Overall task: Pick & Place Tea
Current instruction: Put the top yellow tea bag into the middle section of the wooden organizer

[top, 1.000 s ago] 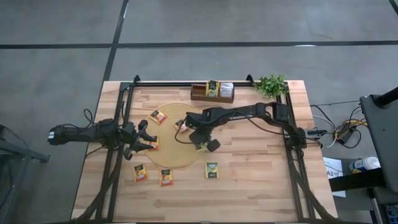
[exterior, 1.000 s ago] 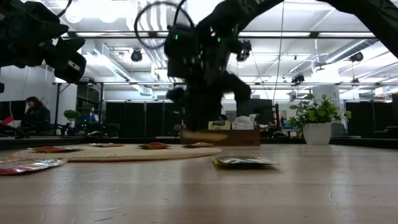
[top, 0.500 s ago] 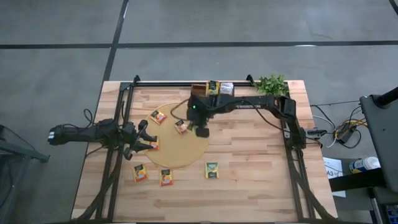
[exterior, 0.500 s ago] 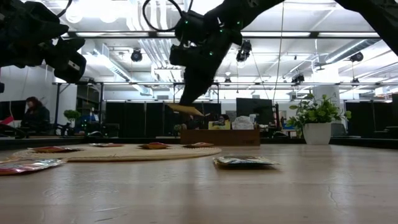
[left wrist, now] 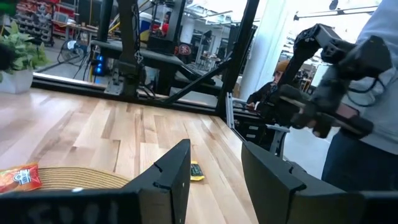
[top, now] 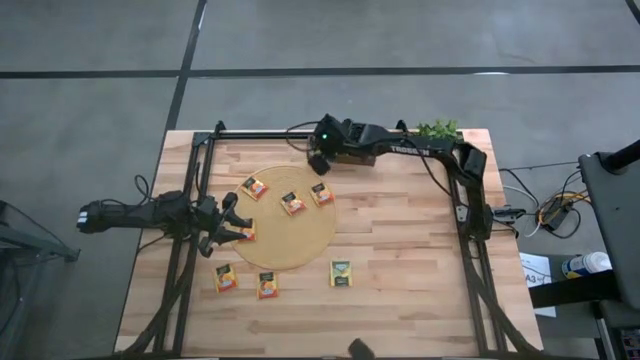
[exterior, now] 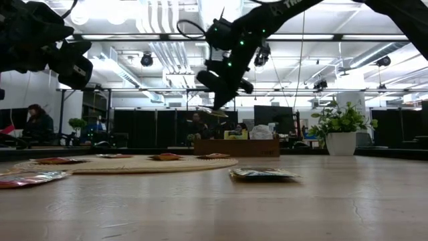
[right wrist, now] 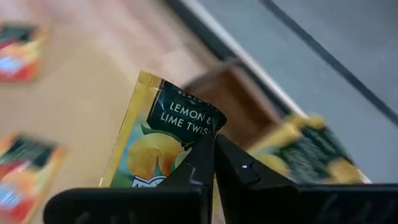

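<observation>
Right gripper (right wrist: 214,149) jaws clenched on lemon-lime sachet (right wrist: 163,140) by one corner, upper centre of frame near wooden tray (top: 345,155); could slip or miss compartment.

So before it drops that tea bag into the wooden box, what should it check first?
1. Grip on the yellow-green lemon-lime tea sachet: ok, the right gripper is shut on its edge.
2. Sachet lifted off the table: ok, the low view shows it in the air.
3. Right gripper near the brown wooden three-compartment tray: ok, it is at the tray's left end.
4. Room in the target compartment: cannot tell, the arm hides it.
5. Left gripper out of the way: ok, open at the left edge of the round tan mat.
</observation>
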Controlling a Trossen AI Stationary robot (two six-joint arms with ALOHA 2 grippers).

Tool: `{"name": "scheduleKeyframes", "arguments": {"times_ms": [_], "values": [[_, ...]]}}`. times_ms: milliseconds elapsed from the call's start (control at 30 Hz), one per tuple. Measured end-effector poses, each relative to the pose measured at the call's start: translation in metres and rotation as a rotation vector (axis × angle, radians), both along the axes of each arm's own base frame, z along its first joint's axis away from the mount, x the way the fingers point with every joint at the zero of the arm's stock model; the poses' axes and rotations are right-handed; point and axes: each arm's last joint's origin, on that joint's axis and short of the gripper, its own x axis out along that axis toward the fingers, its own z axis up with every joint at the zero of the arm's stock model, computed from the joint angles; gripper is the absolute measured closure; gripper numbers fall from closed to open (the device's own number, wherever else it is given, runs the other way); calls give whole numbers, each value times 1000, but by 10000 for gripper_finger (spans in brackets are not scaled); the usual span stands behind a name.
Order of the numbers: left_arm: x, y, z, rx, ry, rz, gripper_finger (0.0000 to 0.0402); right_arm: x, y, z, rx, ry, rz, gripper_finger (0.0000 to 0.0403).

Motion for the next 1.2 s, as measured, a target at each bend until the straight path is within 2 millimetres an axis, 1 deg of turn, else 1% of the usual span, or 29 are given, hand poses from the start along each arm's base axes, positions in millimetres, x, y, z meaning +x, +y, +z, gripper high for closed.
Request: {"name": "scheduleKeyframes", "arguments": {"times_ms": [133,233,400,533,667,767,900,1033,1200], "values": [[0,0,0,0,0,0,264,-9,-14,-4,16,-20,-173,394],[0,0,0,0,0,0,264,-13,-20,-6,-8,-12,-242,394],[0,0,0,0,0,0,264,-19,-26,-9,-101,16,-349,394],[0,0,0,0,0,0,264,-28,-32,-20,-92,8,-460,394],[0,0,0,0,0,0,264,-34,-34,-30,-86,33,-475,394],[0,0,0,0,0,0,264,-35,-36,-36,-90,21,-479,394],[0,0,0,0,0,0,264,-33,-36,-38,-100,-18,-479,394],[0,0,0,0,0,0,264,-33,-38,-39,-102,-24,-484,394],[0,0,0,0,0,0,264,-34,-43,-46,-98,-12,-493,394]]}}
